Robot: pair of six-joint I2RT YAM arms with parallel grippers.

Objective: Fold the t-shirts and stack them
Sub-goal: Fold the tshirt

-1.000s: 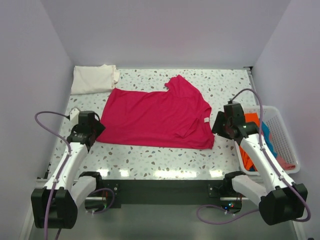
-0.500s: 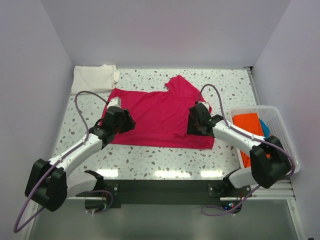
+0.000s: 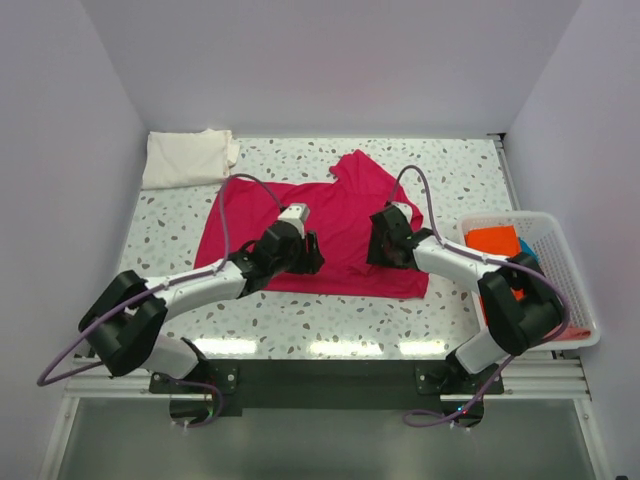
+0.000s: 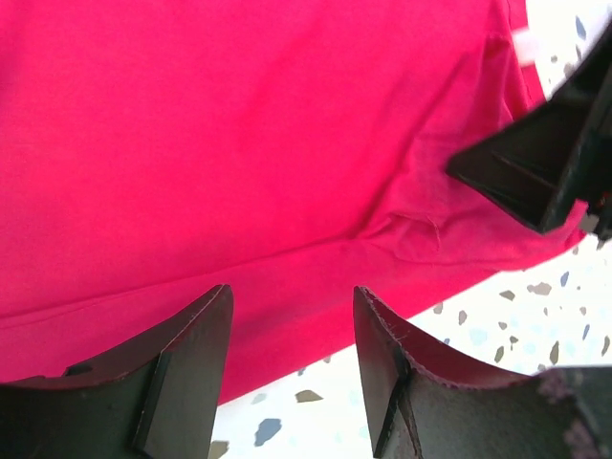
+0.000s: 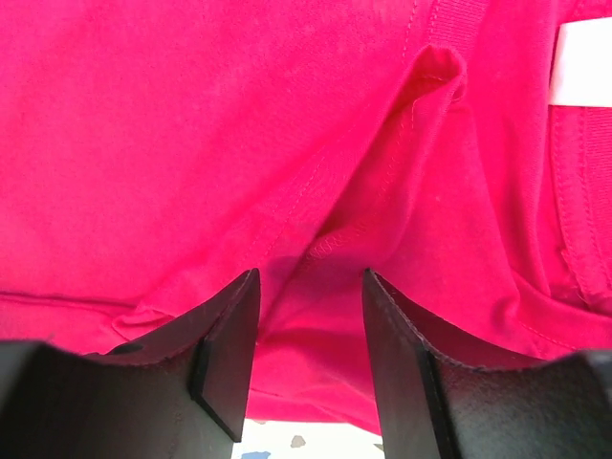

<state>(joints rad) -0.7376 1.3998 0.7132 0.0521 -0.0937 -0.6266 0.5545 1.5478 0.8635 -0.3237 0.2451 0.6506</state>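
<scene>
A magenta-red t-shirt lies spread flat in the middle of the table. My left gripper is open over the shirt's near hem; the left wrist view shows the hem between its fingers and the speckled table below. My right gripper is open over the near right part of the shirt, above a folded sleeve seam; neither holds cloth. A folded cream-white t-shirt lies at the back left. Orange and blue t-shirts lie in the basket; the pink one is hidden.
A white plastic mesh basket stands at the right table edge. White walls close in the left, back and right sides. A white label shows on the shirt near the right gripper.
Both arms have swung inward from the table's sides onto the red shirt. The left gripper moved right along the near hem; the right gripper moved left over the sleeve fold.
</scene>
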